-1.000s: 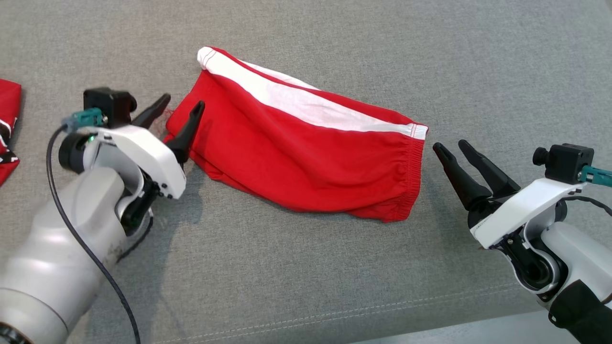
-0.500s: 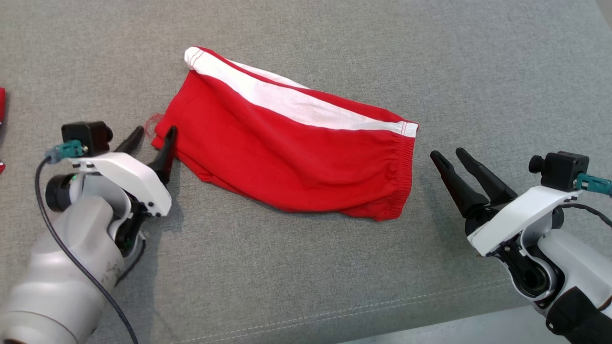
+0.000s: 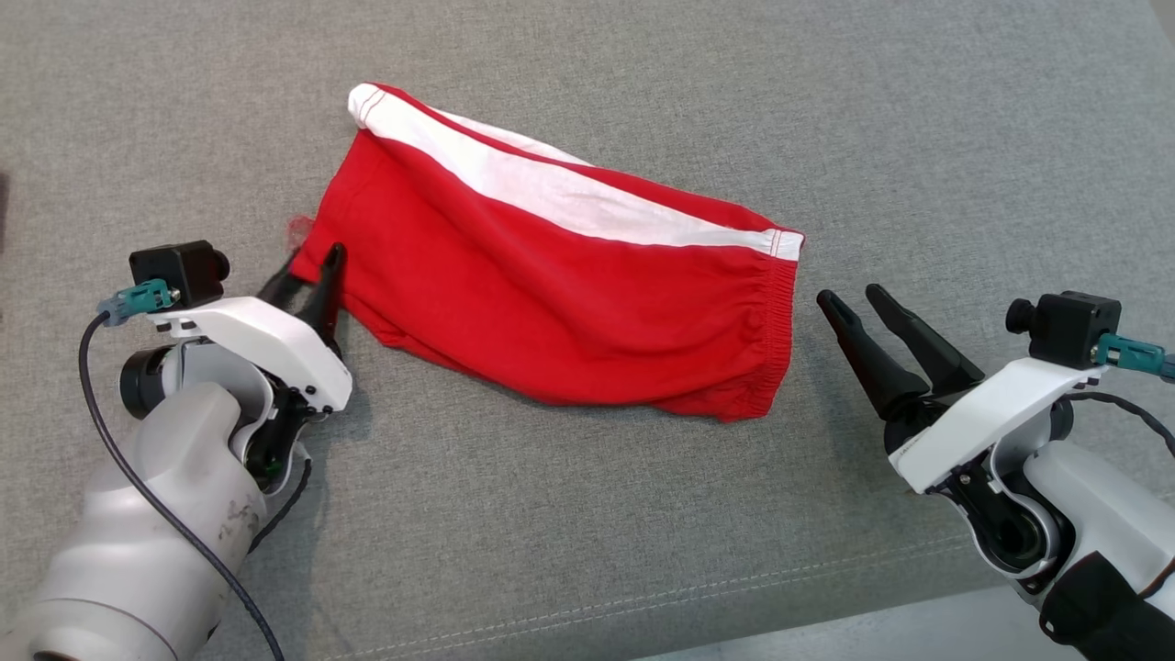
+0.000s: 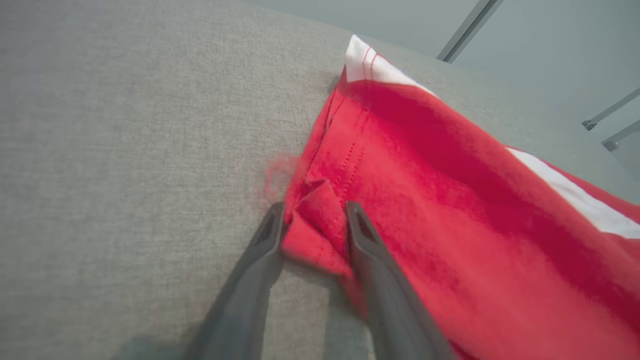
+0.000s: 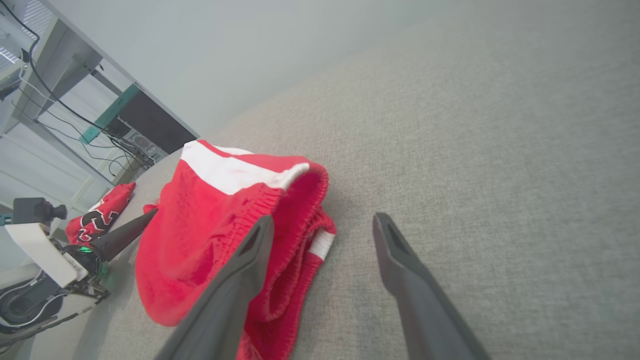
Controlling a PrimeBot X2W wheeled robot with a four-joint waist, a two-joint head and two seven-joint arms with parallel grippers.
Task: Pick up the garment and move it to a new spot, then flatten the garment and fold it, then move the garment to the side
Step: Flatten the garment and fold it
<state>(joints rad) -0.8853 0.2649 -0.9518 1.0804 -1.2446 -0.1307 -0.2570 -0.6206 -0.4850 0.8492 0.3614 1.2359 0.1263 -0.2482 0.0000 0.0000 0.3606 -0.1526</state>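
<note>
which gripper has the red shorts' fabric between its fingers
The left gripper: a folded corner of the red shorts sits between its fingers. The right gripper stands off the waistband end, nothing between its fingers.

Grey woven cushion (image 3: 587,514), stitched seam (image 3: 643,601) along the 6 o'clock edge. Carries red shorts (image 3: 551,303) with a white band, rumpled, stretching from 11 toward 3 o'clock. Bears another red printed garment (image 5: 102,216) off at 9 o'clock.

Broad grey woven upholstered surface (image 3: 587,514) with a pale stitched seam (image 3: 734,588); beyond, plain pale-grey wall (image 5: 250,50) and black boxy computer tower (image 5: 150,127).
</note>
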